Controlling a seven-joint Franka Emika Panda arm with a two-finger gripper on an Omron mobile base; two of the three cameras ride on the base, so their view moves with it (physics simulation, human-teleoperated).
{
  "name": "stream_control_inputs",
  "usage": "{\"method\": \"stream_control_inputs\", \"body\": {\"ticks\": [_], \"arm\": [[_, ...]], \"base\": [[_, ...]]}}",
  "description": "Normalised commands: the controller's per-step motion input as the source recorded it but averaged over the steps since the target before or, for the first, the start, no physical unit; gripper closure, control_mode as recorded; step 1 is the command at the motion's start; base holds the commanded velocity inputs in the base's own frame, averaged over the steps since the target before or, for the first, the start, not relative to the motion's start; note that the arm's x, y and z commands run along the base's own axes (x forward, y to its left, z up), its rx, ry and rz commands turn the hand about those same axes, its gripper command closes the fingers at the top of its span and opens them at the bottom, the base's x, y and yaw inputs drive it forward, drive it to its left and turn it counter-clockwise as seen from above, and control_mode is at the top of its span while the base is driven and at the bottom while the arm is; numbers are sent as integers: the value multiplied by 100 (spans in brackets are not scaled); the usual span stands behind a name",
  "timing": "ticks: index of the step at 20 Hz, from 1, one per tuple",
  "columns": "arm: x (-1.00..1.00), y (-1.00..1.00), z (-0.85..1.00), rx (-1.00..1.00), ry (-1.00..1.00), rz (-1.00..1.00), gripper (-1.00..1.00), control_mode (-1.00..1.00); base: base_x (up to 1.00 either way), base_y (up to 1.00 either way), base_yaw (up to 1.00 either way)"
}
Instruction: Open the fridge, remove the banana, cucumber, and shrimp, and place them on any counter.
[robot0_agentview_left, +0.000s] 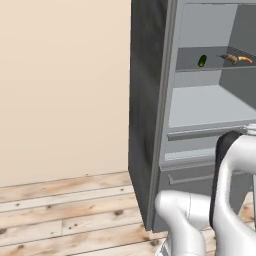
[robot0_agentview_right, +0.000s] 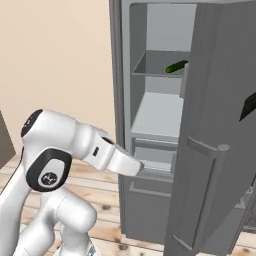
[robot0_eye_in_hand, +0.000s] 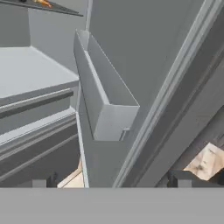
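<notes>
Fridge (robot0_agentview_left: 150, 125) stands open. Cucumber (robot0_agentview_left: 202, 61), banana (robot0_agentview_left: 231, 59) and shrimp (robot0_agentview_left: 245, 59) lie together on the upper shelf (robot0_agentview_left: 210, 67). My jaws sit low beside the door bin (robot0_eye_in_hand: 105, 100); whether they are apart or together I cannot tell. The items lie above and deeper in, so the next reach must rise.

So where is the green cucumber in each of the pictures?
Left base view: the cucumber lies on the upper shelf of the open fridge, upper right, left of the banana and shrimp.
Right base view: the cucumber lies on that shelf, top centre, by the door's edge.
Hand view: I can't spot the cucumber here.
Shared landmark: the upper shelf.
</notes>
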Motion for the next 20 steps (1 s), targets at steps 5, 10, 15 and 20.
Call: {"method": "stream_control_inputs", "body": {"ticks": [5, 10, 15, 20], "arm": [[100, -34, -22, -1, 29, 0, -100, -100], [100, -38, -17, -2, 24, 0, -100, -100], [80, -74, -19, -6, 23, -1, -100, -100], [6, -90, -2, -6, 6, -1, -100, -100]], "base": [[0, 0, 0], [0, 0, 0], [0, 0, 0], [0, 0, 0]]}}
